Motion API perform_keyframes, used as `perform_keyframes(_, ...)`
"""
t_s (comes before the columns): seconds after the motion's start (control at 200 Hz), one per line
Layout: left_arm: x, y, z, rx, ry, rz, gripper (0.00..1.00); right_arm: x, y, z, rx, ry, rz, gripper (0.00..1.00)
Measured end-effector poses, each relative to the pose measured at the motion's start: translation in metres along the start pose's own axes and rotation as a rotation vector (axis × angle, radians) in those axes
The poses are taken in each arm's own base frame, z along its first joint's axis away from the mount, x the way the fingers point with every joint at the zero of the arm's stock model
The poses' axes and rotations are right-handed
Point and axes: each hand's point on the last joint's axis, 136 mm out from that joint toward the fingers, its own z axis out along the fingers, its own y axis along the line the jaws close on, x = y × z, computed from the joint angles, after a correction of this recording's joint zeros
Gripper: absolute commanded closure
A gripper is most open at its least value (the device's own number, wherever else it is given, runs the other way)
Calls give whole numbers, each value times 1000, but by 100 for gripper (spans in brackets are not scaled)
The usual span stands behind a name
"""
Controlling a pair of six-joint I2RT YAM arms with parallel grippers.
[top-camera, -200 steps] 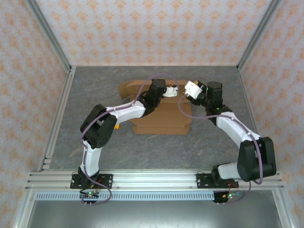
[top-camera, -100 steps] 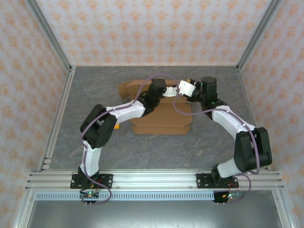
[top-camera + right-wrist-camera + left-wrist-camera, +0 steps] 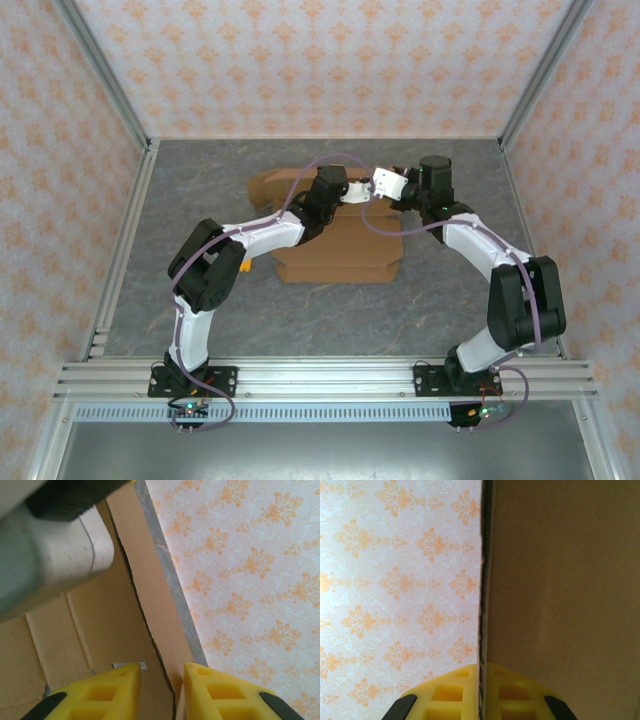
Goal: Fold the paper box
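Note:
The paper box (image 3: 340, 255) is a brown cardboard sheet lying partly folded at the middle of the table, its back wall raised. My left gripper (image 3: 356, 193) is at that back wall. In the left wrist view the left gripper (image 3: 481, 690) is shut on the wall's thin edge, and the paper box (image 3: 560, 580) panel fills the right side. My right gripper (image 3: 383, 183) is close beside it on the right. In the right wrist view the right gripper (image 3: 161, 690) is open, and its yellow fingers (image 3: 107, 692) straddle a cardboard flap edge of the paper box (image 3: 115, 625).
The left arm's grey-white wrist (image 3: 50, 555) looms close at the upper left of the right wrist view. A small orange-yellow piece (image 3: 246, 268) lies by the left arm's elbow. Patterned walls and metal posts (image 3: 105, 70) ring the grey table (image 3: 450, 290).
My right gripper has swung left toward the left gripper and onto the box's back wall, and its jaws have narrowed. The left gripper has kept its hold and place.

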Motion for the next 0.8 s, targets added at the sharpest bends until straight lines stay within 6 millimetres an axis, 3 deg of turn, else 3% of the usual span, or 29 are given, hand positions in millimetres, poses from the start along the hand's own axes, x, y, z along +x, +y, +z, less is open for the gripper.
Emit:
perform_keyframes(0.255, 2, -2, 0, 4, 4, 0, 100, 1, -1, 3, -12, 8, -45, 86)
perform_keyframes(0.495, 4, -4, 0, 8, 7, 2, 94, 0, -3, 4, -7, 17, -89, 100)
perform_keyframes(0.795, 7, -3, -6, 30, 11, 2, 71, -4, -7, 4, 1, 19, -129, 100)
